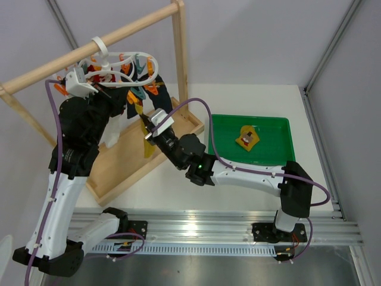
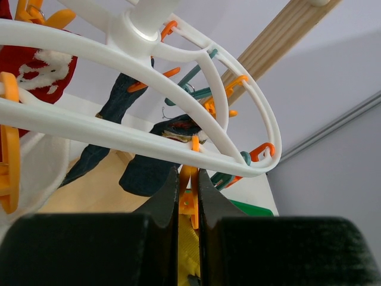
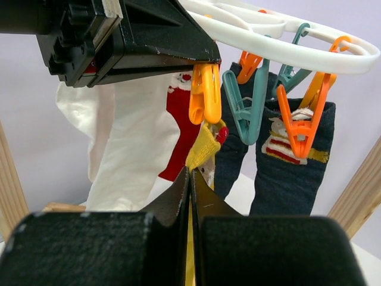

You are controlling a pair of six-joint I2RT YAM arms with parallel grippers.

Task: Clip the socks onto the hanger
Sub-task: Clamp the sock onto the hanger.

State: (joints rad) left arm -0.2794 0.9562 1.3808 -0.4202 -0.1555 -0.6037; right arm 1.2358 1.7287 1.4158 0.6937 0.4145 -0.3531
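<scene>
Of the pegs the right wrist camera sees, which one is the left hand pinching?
The yellow-orange peg at the left: the left hand clamps its top, above the mustard sock. The teal peg and orange peg hang untouched over navy socks.

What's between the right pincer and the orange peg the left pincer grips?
Only the mustard sock, reaching from the right pincer up to just under the orange peg; seen in the right wrist view.

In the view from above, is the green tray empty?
No, one mustard-yellow sock lies on the floor of the green tray.
</scene>
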